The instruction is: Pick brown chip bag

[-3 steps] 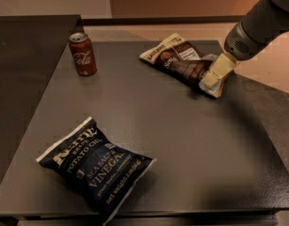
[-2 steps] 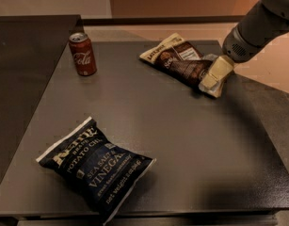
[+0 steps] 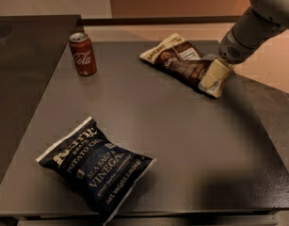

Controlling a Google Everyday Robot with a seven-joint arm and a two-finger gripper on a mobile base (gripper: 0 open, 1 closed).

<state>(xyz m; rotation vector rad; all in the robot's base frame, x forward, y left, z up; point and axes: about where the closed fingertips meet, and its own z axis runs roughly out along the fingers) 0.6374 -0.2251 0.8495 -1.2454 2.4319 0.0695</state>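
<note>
The brown chip bag (image 3: 178, 60) lies flat at the far right of the dark grey table (image 3: 191, 140). It is dark brown with a cream end and white label patches. My gripper (image 3: 213, 77) comes down from the upper right on the grey arm (image 3: 250, 29). It sits right at the bag's near-right end and covers that end. I cannot tell if it is touching the bag. The bag still rests on the table.
A red Coca-Cola can (image 3: 83, 54) stands upright at the far left of the table. A dark navy Sea Salt & Vinegar potato chip bag (image 3: 94, 163) lies near the front left edge. A darker surface (image 3: 21, 65) adjoins the table on the left.
Almost nothing. The arm's upper part has shifted slightly, and the gripper stays at the brown bag's right end. The bag, the can and the navy bag have not moved.
</note>
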